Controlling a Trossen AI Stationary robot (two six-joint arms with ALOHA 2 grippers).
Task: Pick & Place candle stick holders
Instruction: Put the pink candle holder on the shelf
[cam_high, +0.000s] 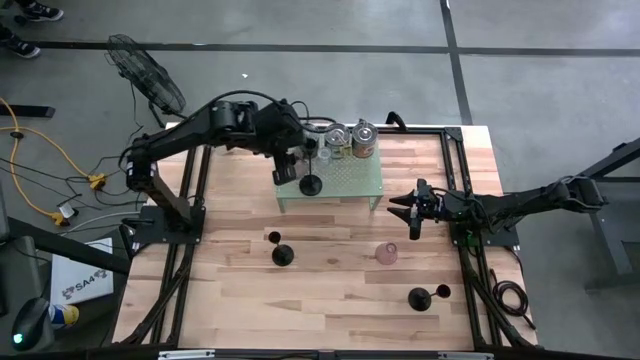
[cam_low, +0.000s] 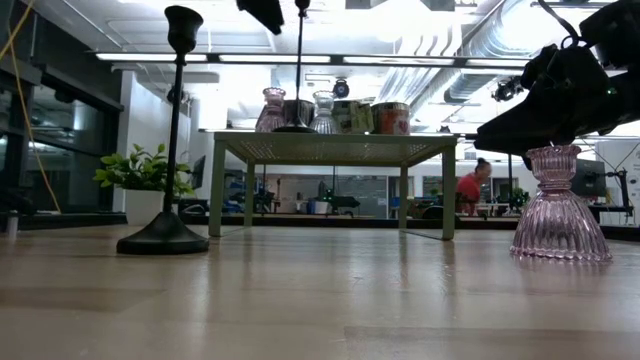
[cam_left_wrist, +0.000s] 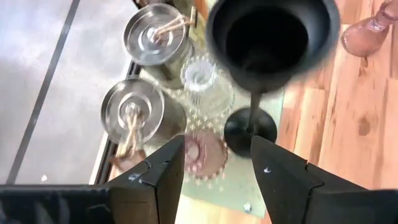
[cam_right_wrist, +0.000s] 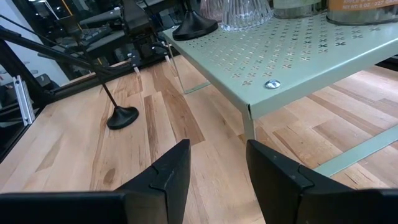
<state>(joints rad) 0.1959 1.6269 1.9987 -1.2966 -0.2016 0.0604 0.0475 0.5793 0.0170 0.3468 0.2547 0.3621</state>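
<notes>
From above, one candle holder (cam_high: 311, 183) stands on the green shelf (cam_high: 352, 181), the left gripper (cam_high: 290, 165) just beside it; two more (cam_high: 282, 253) (cam_high: 419, 297) stand on the table (cam_high: 330, 285) in front of the shelf. The right gripper (cam_high: 414, 211) waits beside the shelf.

Left wrist: fingers (cam_left_wrist: 163, 177) released, spread beside the holder.

Right wrist: fingers (cam_right_wrist: 171, 171) apart, empty.
</notes>
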